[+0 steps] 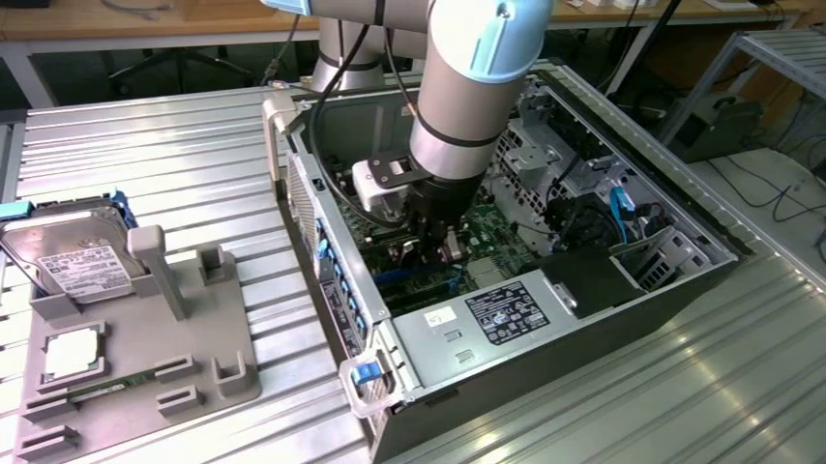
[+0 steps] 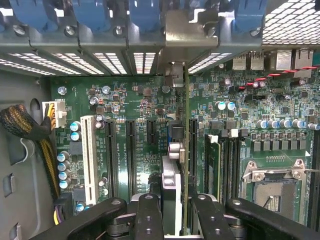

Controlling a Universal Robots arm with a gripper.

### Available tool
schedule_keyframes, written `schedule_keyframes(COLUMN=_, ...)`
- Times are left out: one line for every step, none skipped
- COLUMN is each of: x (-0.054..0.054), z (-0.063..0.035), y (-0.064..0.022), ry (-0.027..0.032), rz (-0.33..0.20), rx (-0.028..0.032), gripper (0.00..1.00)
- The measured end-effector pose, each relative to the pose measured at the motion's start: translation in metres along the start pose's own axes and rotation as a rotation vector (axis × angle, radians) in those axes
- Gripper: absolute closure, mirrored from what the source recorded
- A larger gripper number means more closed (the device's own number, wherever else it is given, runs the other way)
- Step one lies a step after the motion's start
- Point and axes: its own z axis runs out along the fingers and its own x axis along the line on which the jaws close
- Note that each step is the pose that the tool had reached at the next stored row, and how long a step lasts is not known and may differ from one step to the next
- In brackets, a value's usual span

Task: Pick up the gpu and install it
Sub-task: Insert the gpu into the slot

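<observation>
Surface: ribbed metal table carrying an open computer case | Exterior view: you see the gripper down inside the case | Wrist view: jaws pinch the gpu, edge-on and upright over the motherboard slots | Progress: pickup done; seating, by your judgement, not confirmed.

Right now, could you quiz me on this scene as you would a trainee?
1. True or false: the gripper holds the gpu inside the case.
2. Where is the hard drive? A in the case; B in the grey holder; C on the floor.
3. Fill in: the motherboard is ___ in colour.
Key: 1 true; 2 B; 3 green.
</observation>
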Motion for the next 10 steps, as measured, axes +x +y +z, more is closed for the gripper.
schedule_keyframes(x=0.0001, z=0.0005, y=0.0000, ry=0.0001, rz=0.000, rx=0.0000, gripper=0.72)
schedule_keyframes(x=0.0001, z=0.0004, y=0.0000, ry=0.0002, rz=0.000, rx=-0.0001, gripper=0.72)
schedule_keyframes(x=0.0001, z=0.0004, y=0.0001, ry=0.0002, rz=0.000, rx=-0.0001, gripper=0.72)
schedule_keyframes(x=0.0001, z=0.0004, y=0.0000, ry=0.0001, rz=0.000, rx=-0.0001, gripper=0.72)
schedule_keyframes(x=0.0001, z=0.0005, y=0.0000, ry=0.0001, rz=0.000, rx=-0.0001, gripper=0.72)
schedule_keyframes(x=0.0001, z=0.0008, y=0.0001, ry=-0.0001, rz=0.000, rx=0.0000, gripper=0.72)
schedule_keyframes(x=0.0001, z=0.0014, y=0.0001, ry=0.0000, rz=0.000, rx=-0.0001, gripper=0.72)
schedule_keyframes(x=0.0001, z=0.0015, y=0.0002, ry=0.0002, rz=0.000, rx=-0.0002, gripper=0.72)
schedule_keyframes(x=0.0002, z=0.0015, y=0.0002, ry=0.0002, rz=0.000, rx=-0.0001, gripper=0.72)
schedule_keyframes(x=0.0002, z=0.0015, y=0.0002, ry=0.0002, rz=0.000, rx=-0.0001, gripper=0.72)
